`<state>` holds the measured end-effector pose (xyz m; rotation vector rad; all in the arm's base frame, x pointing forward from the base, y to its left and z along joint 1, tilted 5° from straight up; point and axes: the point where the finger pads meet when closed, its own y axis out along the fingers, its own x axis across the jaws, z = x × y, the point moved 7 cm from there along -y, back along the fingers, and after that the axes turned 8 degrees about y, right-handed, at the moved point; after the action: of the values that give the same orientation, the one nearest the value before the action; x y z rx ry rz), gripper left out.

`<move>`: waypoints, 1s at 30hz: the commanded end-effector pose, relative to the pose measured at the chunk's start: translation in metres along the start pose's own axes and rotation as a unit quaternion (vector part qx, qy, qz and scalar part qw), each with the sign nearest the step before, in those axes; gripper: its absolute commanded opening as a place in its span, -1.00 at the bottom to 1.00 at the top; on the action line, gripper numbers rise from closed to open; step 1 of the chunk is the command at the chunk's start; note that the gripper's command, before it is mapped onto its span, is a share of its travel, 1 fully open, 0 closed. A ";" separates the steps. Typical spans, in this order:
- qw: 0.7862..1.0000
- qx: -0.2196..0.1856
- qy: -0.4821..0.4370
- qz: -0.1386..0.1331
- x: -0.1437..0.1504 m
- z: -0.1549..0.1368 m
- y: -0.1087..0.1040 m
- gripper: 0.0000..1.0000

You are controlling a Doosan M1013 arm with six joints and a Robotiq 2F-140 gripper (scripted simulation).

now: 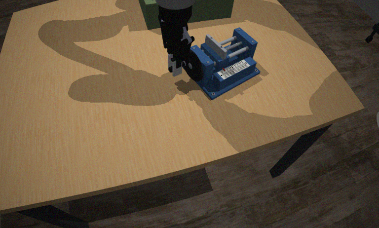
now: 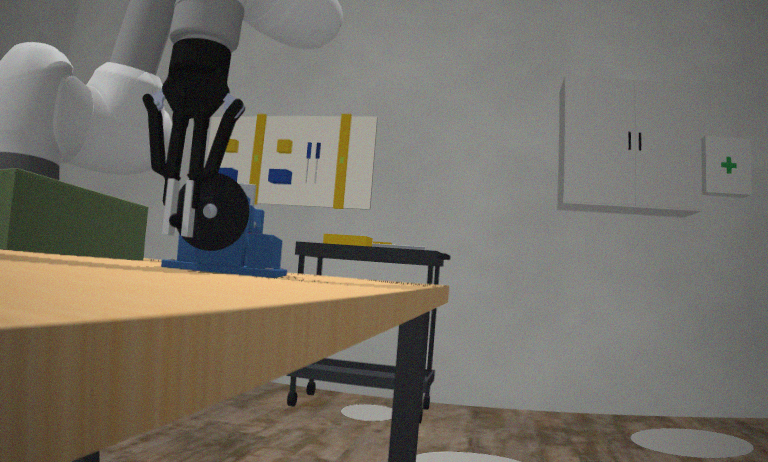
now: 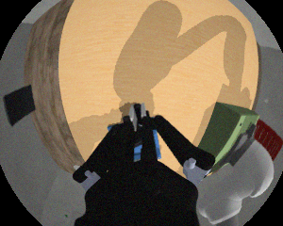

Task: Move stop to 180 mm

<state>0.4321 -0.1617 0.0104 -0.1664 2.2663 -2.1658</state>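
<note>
The blue stop device stands on the table. Its grey stop plate sits on the slide nearer the handwheel end. The red pointer is near the handwheel end of the white scale; its numbers are too small to read. The black handwheel has its crank knob left of and slightly below the hub in the exterior view. My gripper points down, shut on the knob. The wrist view mostly hides the wheel behind the fingers.
A green block stands behind the device, under the white arm base. The table's edge runs along the front. A dark trolley and wall cabinets are farther back.
</note>
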 end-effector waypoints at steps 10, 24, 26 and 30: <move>1.000 0.000 0.000 0.000 0.005 0.001 -0.014 -0.92; 1.000 0.000 0.000 0.000 0.002 0.000 -0.030 -0.92; 1.000 0.000 0.000 0.000 0.001 0.000 -0.033 -0.92; 1.000 0.000 0.000 0.000 -0.002 0.000 -0.038 -0.92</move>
<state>0.4349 -0.1632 0.0460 -0.1683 2.2663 -2.1661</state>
